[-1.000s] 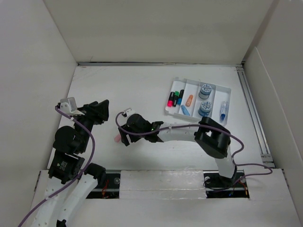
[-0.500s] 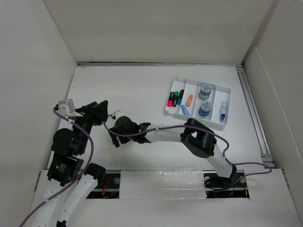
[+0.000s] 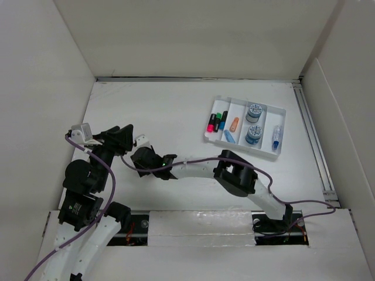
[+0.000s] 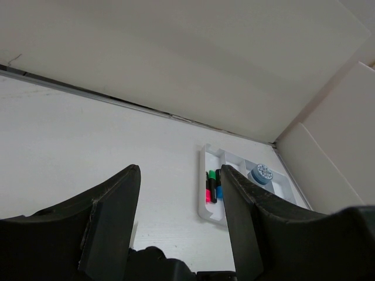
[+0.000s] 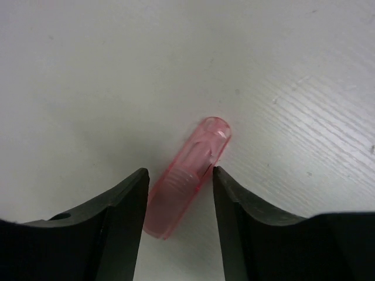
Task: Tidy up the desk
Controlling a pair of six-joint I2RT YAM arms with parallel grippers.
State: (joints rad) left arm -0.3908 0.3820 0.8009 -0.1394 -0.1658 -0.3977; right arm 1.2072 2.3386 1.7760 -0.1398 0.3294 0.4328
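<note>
The desk (image 3: pixel 152 105) is a wide white tabletop walled by off-white panels. A translucent pink cap-like piece (image 5: pixel 190 170) lies flat on it, slanted between the fingers of my right gripper (image 5: pixel 180 171). The right fingertip (image 5: pixel 225 181) touches the piece and the left one sits a sliver away, so the jaws are open astride it. In the top view my right gripper (image 3: pixel 140 161) reaches far left and hides the pink piece. My left gripper (image 3: pixel 130 139) hangs close beside it, open and empty (image 4: pixel 180 170).
A white compartment tray (image 3: pixel 275 153) stands at the back right. It holds pink, green and blue highlighters (image 3: pixel 217 121), an orange piece (image 3: pixel 234 124), two round blue-grey rolls (image 3: pixel 255 111) and a small blue-capped bottle (image 3: pixel 276 137). A metal rail (image 3: pixel 313 140) runs along the right edge.
My right arm has stretched further left and down over the pink piece, now hidden from above, and its jaws have narrowed around it. The left arm has barely moved.
</note>
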